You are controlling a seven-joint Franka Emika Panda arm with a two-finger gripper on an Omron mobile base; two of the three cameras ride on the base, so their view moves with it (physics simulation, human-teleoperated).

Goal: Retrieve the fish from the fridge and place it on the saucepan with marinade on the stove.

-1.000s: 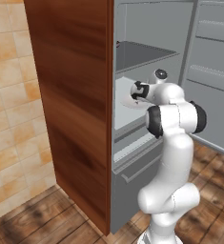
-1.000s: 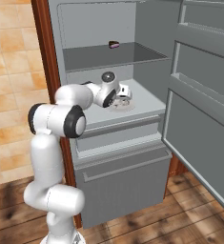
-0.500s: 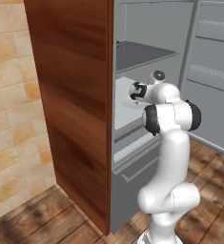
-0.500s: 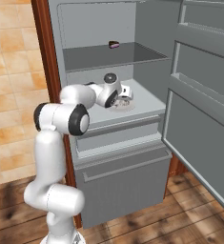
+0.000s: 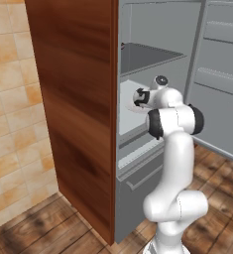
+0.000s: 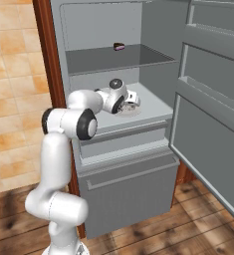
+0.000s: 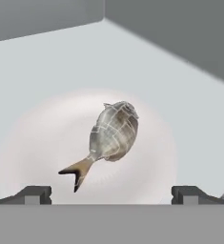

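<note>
One fridge (image 6: 123, 199) stands open, grey metal inside and out, with a brown wood side panel (image 5: 78, 109) on its left flank and one door (image 6: 213, 114) swung wide to the right, its inner face carrying moulded door racks. Inside, two shelves are counted: an upper dark shelf (image 6: 113, 59) and a lower pale shelf (image 6: 153, 107), with two drawers (image 6: 128, 191) closed at the bottom. One white arm (image 6: 63, 149) reaches from the base into the lower compartment. One pale round plate (image 7: 42, 143) lies flat on the lower shelf, near the shelf's middle. One fish (image 7: 111, 136), greyish-brown with dark marks and a dark forked tail, lies on that plate near its centre, head toward the back wall of the fridge and tail toward the camera in the hand view. One small dark item (image 6: 119, 47) sits at the rear of the upper shelf; its kind cannot be told at this size. The single pincer (image 7: 111, 195) hovers just above the plate, its two fingertips (image 7: 35, 193) spread wide apart to either side of the fish, touching neither the fish nor the plate as far as can be seen. In the right base view the pincer (image 6: 133, 99) sits directly over the plate's middle and far part.
</note>
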